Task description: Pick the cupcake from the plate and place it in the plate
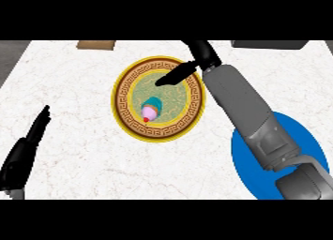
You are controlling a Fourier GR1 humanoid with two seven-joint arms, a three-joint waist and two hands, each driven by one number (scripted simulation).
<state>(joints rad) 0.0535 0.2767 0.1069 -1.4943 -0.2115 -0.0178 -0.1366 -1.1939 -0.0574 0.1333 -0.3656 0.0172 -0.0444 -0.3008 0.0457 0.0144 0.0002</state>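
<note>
Head view: the cupcake [151,111] lay on the gold-rimmed plate [124,80], apart from the right hand [185,70], whose fingers were extended and empty above the plate's far side. A sound grasp probably required drawing back over the cupcake before closing. The left hand [23,152] rested open; the blue plate [302,136] waited nearby

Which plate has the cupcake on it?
The gold-rimmed patterned plate in the middle holds the cupcake. The plain blue plate at the right, partly hidden under the robot's right forearm, shows no cupcake.
</note>
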